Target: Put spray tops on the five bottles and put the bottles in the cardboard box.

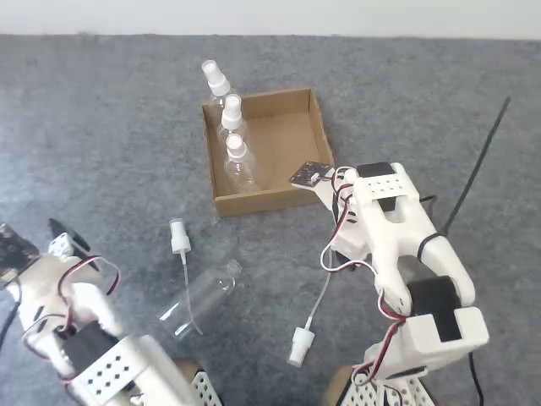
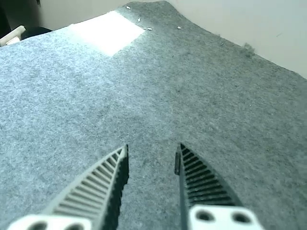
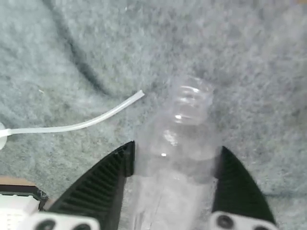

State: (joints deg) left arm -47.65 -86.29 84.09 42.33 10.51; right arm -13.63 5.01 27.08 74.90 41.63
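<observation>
The clear uncapped plastic bottle [image 3: 184,115] is straddled by the right gripper [image 3: 176,146], grip undeterminable; the neck should be left exposed.

Bottles [image 1: 239,165] inside cardboard box [image 1: 254,201]

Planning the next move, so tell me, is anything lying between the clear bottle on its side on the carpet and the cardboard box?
Yes. A loose spray top lies on the carpet between the bottle and the front wall of the cardboard box, and its tube runs across the bottle.
</observation>
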